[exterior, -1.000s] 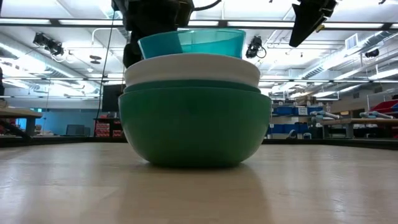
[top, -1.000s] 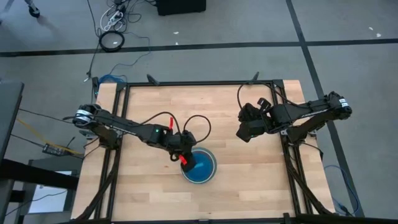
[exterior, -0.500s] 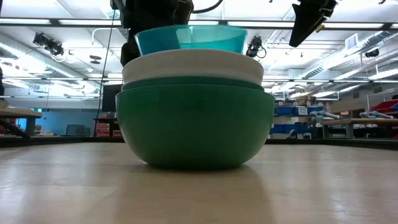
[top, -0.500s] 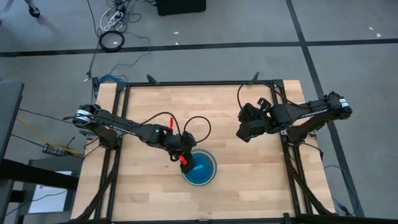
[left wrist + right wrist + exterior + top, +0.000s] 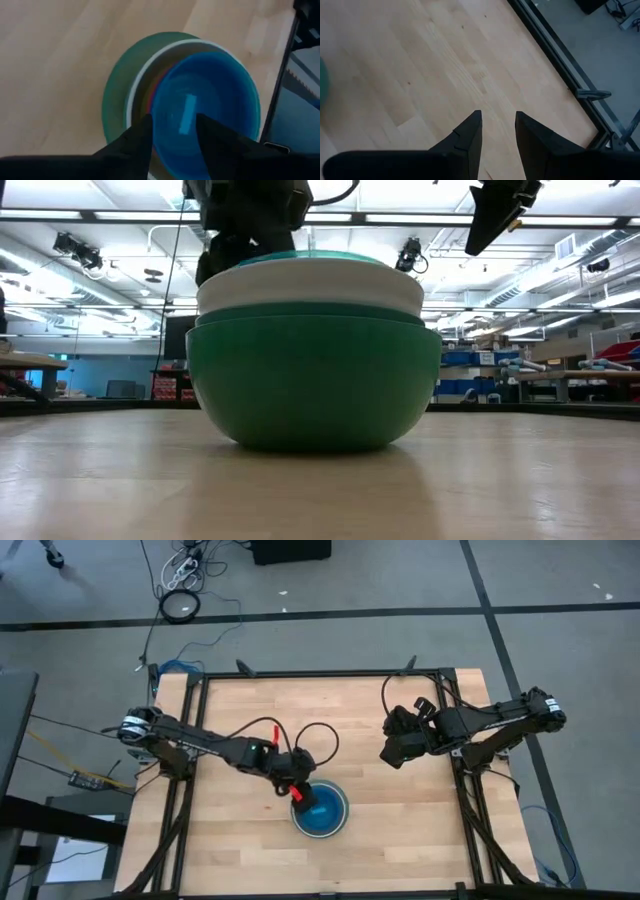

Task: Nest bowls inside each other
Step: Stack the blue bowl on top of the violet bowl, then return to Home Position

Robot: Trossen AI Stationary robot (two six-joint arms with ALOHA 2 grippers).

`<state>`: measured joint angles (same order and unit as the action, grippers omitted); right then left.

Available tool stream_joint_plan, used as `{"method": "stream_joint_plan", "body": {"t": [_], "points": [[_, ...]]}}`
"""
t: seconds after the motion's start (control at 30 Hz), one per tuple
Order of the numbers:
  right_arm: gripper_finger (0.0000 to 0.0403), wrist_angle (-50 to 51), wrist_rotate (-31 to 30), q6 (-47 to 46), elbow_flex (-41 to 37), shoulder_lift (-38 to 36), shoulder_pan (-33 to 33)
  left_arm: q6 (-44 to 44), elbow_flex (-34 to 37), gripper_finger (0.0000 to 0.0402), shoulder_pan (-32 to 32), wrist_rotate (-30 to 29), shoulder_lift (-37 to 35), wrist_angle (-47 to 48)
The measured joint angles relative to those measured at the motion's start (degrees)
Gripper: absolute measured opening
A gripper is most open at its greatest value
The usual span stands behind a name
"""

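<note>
Left gripper (image 5: 172, 131) fingers parted above the blue bowl (image 5: 210, 105) nested in the stack, right gripper (image 5: 497, 129) aside, narrowly parted, holding nothing

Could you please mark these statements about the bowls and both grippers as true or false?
1. The blue bowl sits inside the stack. True.
2. The outermost bowl is white. False: the green bowl is outermost; the white bowl sits inside it.
3. The left gripper is clamped on a bowl rim. False: its fingers stand apart above the blue bowl, holding nothing.
4. The right gripper hangs over bare table, away from the stack. True.
5. Loose bowls lie scattered on the table. False: only the one stack shows.
</note>
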<state>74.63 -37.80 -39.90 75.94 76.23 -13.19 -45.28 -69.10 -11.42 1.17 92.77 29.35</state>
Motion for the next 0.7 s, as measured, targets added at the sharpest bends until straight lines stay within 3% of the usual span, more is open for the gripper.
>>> {"method": "stream_joint_plan", "body": {"t": [0.23,0.3,0.4,0.53,0.63,0.7], "points": [[0.0105,-0.1,-0.2,1.1,0.0,0.0,0.0,2.5,-5.4,0.0160,0.1,3.2,-0.2,3.1],[0.0105,-0.9,-3.0,4.6,0.0,0.0,-0.1,5.1,-9.2,0.0160,-0.1,2.8,-0.5,5.9],[0.0105,-4.3,-11.1,9.1,0.0,0.0,-1.4,10.8,-15.5,0.0160,-0.7,-1.5,-1.8,9.6],[0.0105,-8.6,-15.2,13.4,0.0,0.0,-3.7,20.7,-22.8,0.0160,-1.6,-8.2,-5.0,10.8],[0.0105,-16.6,-15.7,19.9,0.0,0.0,-5.0,30.1,-25.9,0.0160,-2.7,-13.3,-8.3,10.2],[0.0105,-27.1,-12.5,28.2,0.0,-0.4,-5.8,36.4,-26.4,0.0160,-3.4,-18.8,-10.6,7.6]]}}
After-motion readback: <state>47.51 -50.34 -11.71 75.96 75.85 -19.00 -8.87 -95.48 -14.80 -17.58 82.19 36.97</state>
